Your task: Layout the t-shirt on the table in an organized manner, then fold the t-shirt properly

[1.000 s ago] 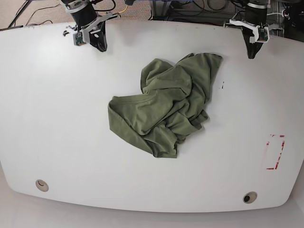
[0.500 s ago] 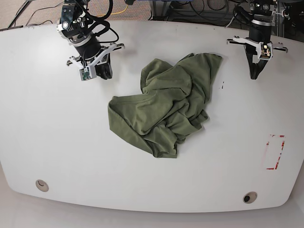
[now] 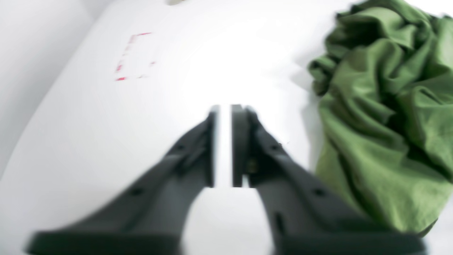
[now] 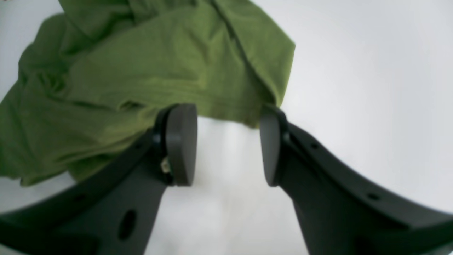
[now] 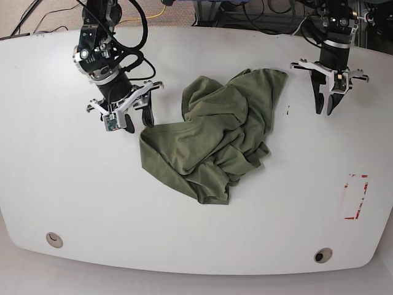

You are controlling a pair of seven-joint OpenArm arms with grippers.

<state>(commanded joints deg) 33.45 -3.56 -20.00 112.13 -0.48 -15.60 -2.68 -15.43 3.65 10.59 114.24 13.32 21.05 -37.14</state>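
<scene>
change: both arms had come down from the far edge toward the t-shirt (image 5: 215, 138) over the last second; right gripper (image 5: 138, 118) travelled most and now sat just beside the shirt's left corner, left gripper (image 5: 327, 107) dropped lower, off the shirt's far right corner.
meaning: reach phase, looked like a two-corner pickup to spread it; layout not started, no fold yet.
shirt: crumpled in a heap mid table (image 5: 55, 184), sleeves and neck not readable.
right gripper: fingers (image 4: 180, 141) spread wide, nothing between them, shirt hem (image 4: 226, 117) right at the tips; contact not clear.
left gripper: fingers (image 3: 240, 145) nearly pressed together, thin gap only, holding nothing, cloth (image 3: 382, 117) beside it, apart.
other: red tape outline (image 5: 355, 196) well apart from the shirt.
</scene>
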